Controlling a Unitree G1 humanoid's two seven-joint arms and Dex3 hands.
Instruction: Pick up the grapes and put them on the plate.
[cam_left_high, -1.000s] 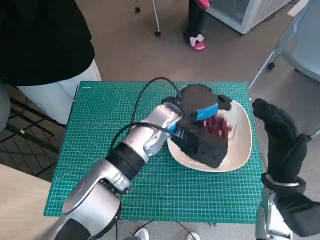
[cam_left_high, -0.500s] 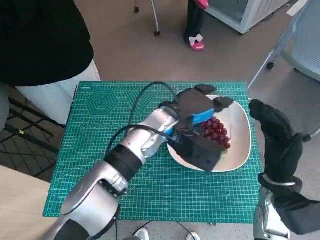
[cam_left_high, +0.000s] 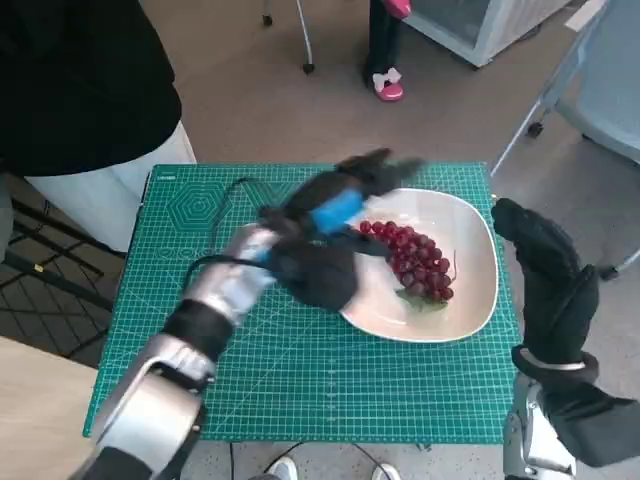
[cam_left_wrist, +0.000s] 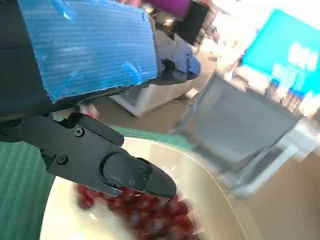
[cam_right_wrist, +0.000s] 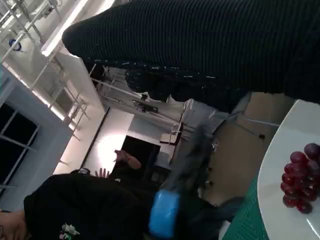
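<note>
A bunch of red grapes (cam_left_high: 412, 260) lies on the white plate (cam_left_high: 470, 300), on the right of the green cutting mat (cam_left_high: 300, 380). My left hand (cam_left_high: 330, 235) hovers at the plate's left edge with its fingers apart and nothing in it; it is blurred by motion. The left wrist view shows that hand's black fingers (cam_left_wrist: 110, 165) just above the grapes (cam_left_wrist: 150, 212) without touching them. My gloved right hand (cam_left_high: 548, 275) stands upright beside the plate's right rim, holding nothing. The right wrist view shows the grapes (cam_right_wrist: 298, 183) on the plate (cam_right_wrist: 280, 210).
A person in black top and white trousers (cam_left_high: 90, 110) stands at the table's far left corner. Another person's feet in pink shoes (cam_left_high: 388, 85) are beyond the table. A chair's legs (cam_left_high: 540, 110) stand at the far right.
My left hand has let go of the grapes and drawn back a little to the left, to the plate's edge. The grapes now lie uncovered on the plate. The right hand has barely moved.
</note>
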